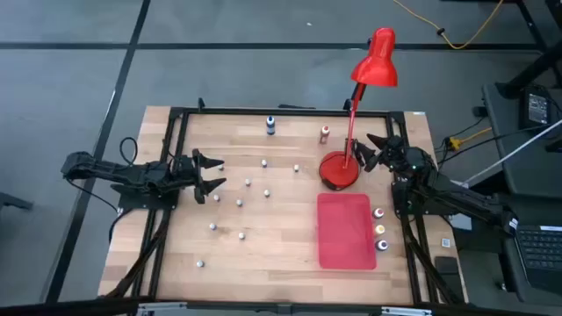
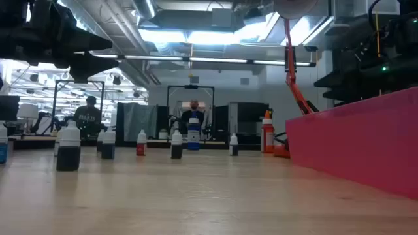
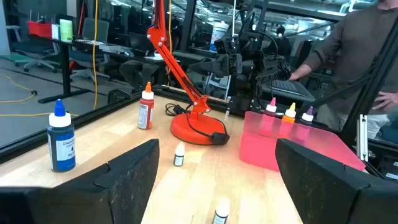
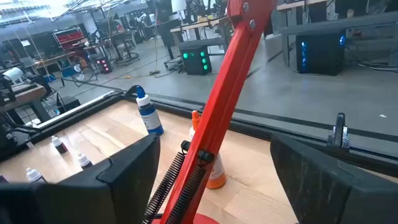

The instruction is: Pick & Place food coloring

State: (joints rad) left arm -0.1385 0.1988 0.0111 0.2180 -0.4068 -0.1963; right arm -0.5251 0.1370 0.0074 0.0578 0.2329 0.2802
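Note:
Several tiny whitish bottles (image 1: 248,183) stand upright and scattered on the wooden table between the two arms. A blue bottle (image 1: 270,125) and a red-orange bottle (image 1: 325,133) stand near the far edge. Three coloured bottles with pale caps (image 1: 381,230) stand in a row along the right side of the red bin (image 1: 345,230). My left gripper (image 1: 217,173) is open at the table's left, facing the small bottles (image 3: 179,154) and touching nothing. My right gripper (image 1: 365,151) is open just right of the red lamp's base (image 1: 340,169), with the lamp arm (image 4: 224,81) close in front of it.
The red desk lamp stands on its round base (image 3: 199,129) right of the table's middle, and its arm leans over the far edge. A black frame rail (image 1: 281,111) runs around the table. A person (image 3: 348,50) stands beyond the table's right side.

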